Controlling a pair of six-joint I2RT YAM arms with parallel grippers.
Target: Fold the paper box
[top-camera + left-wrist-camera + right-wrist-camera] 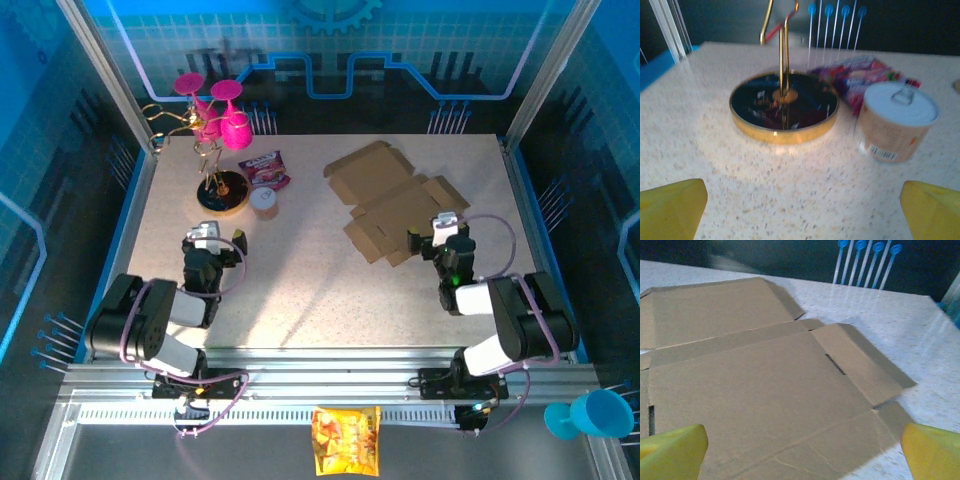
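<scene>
On speckled tabletop point(300, 290), flat creased brown paper box point(395, 205), seemingly matte cardboard; left tool point(215, 235), right tool point(437, 232) apart, empty.

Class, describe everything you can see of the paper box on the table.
The paper box is plain brown unprinted cardboard, a die-cut sheet with creases, slots and side flaps. It lies unfolded and flat on the speckled table, right of centre, turned at an angle to the table's edges. Nothing rests on it. The right gripper sits at its near edge, jaws open to either side; they do not touch it.
</scene>
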